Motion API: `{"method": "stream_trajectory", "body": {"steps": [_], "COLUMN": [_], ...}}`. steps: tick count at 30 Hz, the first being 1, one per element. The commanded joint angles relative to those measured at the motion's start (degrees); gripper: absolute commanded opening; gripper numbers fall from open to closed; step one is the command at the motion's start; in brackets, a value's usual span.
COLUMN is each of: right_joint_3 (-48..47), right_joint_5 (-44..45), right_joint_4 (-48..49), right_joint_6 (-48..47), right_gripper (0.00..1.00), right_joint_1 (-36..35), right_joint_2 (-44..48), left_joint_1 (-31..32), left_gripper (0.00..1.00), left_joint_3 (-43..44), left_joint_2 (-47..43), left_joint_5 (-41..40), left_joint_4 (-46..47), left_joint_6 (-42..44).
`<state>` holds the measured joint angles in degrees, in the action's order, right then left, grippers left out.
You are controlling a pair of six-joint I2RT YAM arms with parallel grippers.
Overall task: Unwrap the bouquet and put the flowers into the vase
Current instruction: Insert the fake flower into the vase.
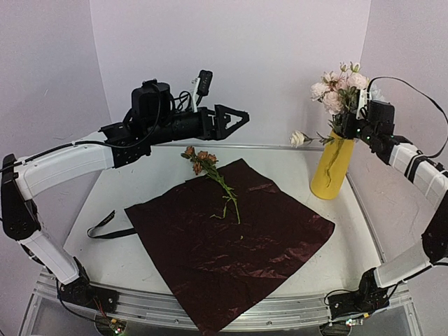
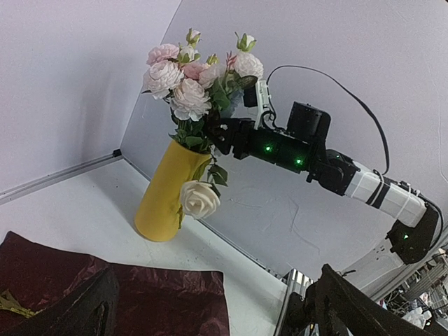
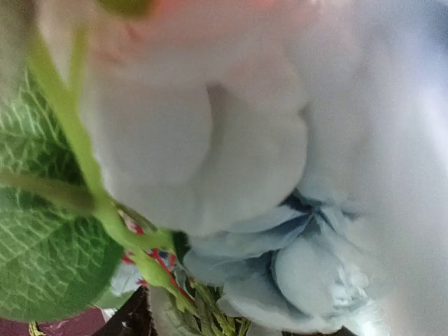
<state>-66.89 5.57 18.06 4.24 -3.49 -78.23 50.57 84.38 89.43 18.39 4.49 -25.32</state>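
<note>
1. White table [image 1: 140, 196]; pale lilac walls [image 1: 280, 63].
2. Dark red wrap [image 1: 231, 259] flat; rust-orange sprig [image 1: 203, 159] on it.
3. Mustard vase [image 1: 330, 171], far right, holding pink-white flowers [image 1: 336, 91].
4. Pincers: left gripper [image 1: 241, 120] spread, empty; right gripper [image 1: 348, 131] among stems, state indiscernible.

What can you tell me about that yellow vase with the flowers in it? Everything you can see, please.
The vase is tall, mustard yellow and matte, plain, a little narrower at the mouth than at the base. It stands on the white table at its far right, clear of the dark red sheet. Pink and white flowers fill its mouth, one cream rose hangs out over its side, and the right gripper sits among the stems just above its rim.
</note>
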Motion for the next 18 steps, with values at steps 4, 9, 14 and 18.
{"method": "stream_trajectory", "body": {"steps": [4, 9, 14, 18], "right_joint_3": [-3.6, -4.9, -5.2, -5.8], "right_joint_5": [-1.4, -3.0, -3.7, -4.5], "right_joint_4": [-1.4, -2.8, -3.8, -3.9], "right_joint_6": [-0.8, -1.1, -0.7, -0.6], "right_gripper": [0.64, 0.74, 0.79, 0.59], "right_joint_1": [0.2, 0.2, 0.2, 0.2], "right_joint_2": [4.8, 4.8, 4.8, 4.0], "left_joint_1": [-0.2, -0.3, -0.3, -0.3], "left_gripper": [0.99, 0.99, 0.99, 1.00], "left_joint_3": [2.5, 2.5, 2.8, 2.7], "left_joint_2": [0.6, 1.2, 1.7, 1.9], "left_joint_5": [0.8, 0.8, 0.8, 0.9], "left_joint_4": [1.0, 1.1, 1.2, 1.2], "left_joint_6": [0.5, 0.2, -0.1, -0.4]}}
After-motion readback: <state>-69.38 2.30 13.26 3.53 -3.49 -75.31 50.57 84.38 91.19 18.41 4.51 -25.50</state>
